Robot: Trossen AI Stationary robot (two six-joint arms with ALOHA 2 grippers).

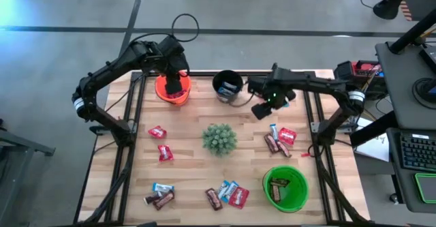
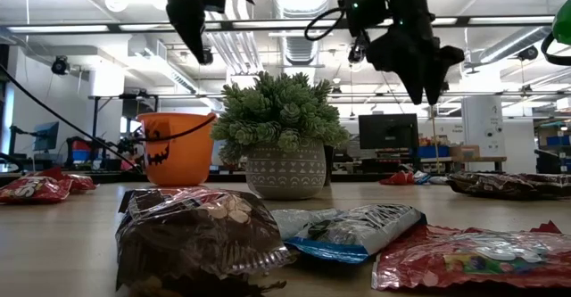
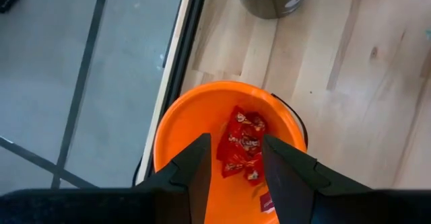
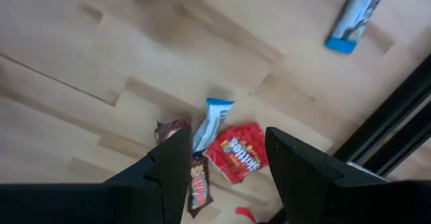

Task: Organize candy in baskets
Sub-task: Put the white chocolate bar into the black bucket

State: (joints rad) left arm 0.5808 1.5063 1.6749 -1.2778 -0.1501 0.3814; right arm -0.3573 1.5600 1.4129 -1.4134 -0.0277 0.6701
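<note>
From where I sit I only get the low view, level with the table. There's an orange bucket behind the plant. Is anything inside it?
Observer: Yes. The left wrist view looks straight down into the orange bucket, and there is red candy inside.
Operator: Which arm is over it?
Observer: The left one. In the high view, the left pincer hangs above that bucket, fingers open.
Operator: Are there more buckets?
Observer: Two. The high view shows a black bucket beside the orange one. There is also a green bucket on the right arm's side, holding brown-wrapped candy.
</note>
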